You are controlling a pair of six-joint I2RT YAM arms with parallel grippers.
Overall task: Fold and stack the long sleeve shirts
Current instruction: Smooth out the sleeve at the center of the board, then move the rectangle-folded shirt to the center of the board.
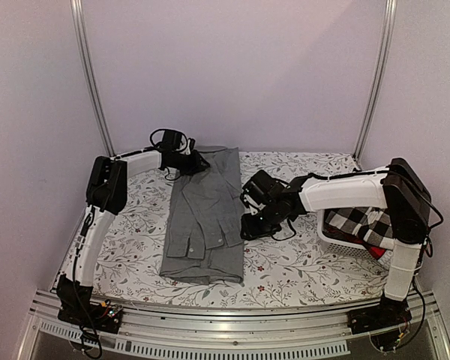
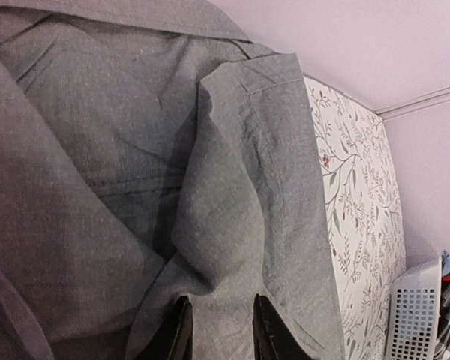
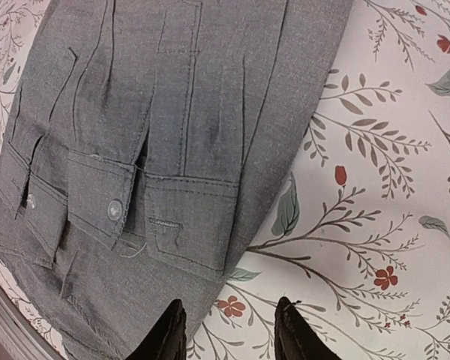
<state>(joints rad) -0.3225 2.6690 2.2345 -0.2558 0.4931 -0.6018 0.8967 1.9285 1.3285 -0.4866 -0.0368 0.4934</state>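
A plain grey long sleeve shirt (image 1: 206, 225) lies folded into a long strip down the middle of the flowered table, collar end far, hem end near. My left gripper (image 1: 193, 161) sits at the far end; in the left wrist view its jaws (image 2: 221, 326) stand apart just over the rumpled grey cloth (image 2: 135, 150), nothing pinched. My right gripper (image 1: 253, 225) hovers at the strip's right edge. It is open (image 3: 229, 330) over bare tablecloth, one finger above the shirt's edge, near the buttoned cuffs (image 3: 97, 195). A black-and-white checked shirt (image 1: 360, 221) and a red-and-black one (image 1: 375, 251) lie in the basket.
A white perforated basket (image 1: 337, 238) stands at the right edge of the table, under the right arm's elbow; it also shows in the left wrist view as the basket (image 2: 416, 315). Walls and metal posts close the table in at the back and sides.
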